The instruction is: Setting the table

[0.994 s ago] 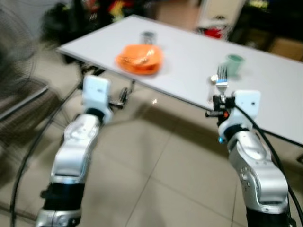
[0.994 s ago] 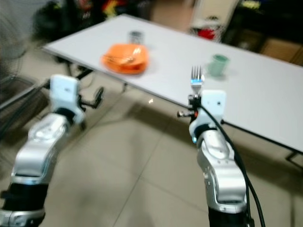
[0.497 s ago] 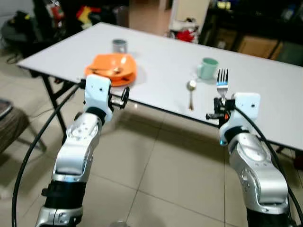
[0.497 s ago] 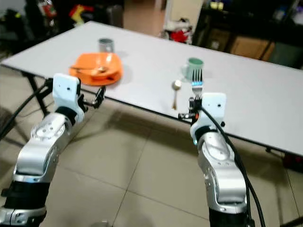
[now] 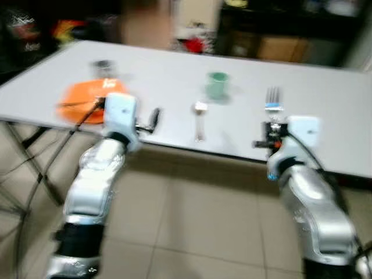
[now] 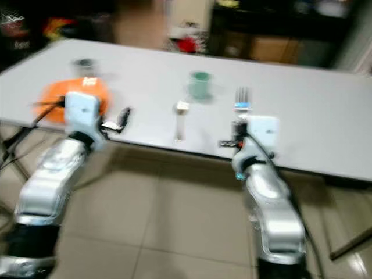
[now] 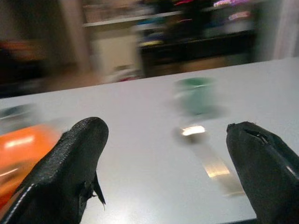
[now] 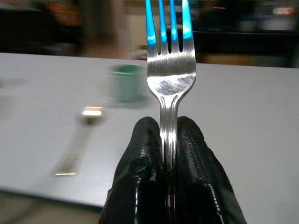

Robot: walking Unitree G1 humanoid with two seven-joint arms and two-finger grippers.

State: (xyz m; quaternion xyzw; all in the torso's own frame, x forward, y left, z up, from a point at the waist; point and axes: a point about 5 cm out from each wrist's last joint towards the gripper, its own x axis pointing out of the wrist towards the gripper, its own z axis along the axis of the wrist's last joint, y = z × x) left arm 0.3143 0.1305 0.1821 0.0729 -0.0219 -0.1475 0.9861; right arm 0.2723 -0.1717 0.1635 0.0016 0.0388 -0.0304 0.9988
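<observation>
Holding the fork [image 8: 171, 70] about level, tines forward, my right gripper [image 8: 169, 154] was clamped on its handle just short of the near edge of the white worktop [image 5: 325, 125], at about 4 o'clock from the green cup [image 5: 217, 85]. My left gripper [image 7: 173, 172] hung with its fingers well apart and nothing between them, also at the near edge, just beside the orange plate [image 5: 78, 106], which sat at 9 o'clock from the spoon [image 5: 200, 120]. The spoon lay between plate and cup, its bowl toward the cup. The head views were blurred, so I judged the base was in motion and the approach unfinished. To place the fork well, I reckoned I should let the picture settle first, carry the fork over the worktop, keep it flat low over the surface, and only then part the fingers, keeping clear of the cup. A small grey container [image 5: 102, 64] stood at 12 o'clock from the plate.
</observation>
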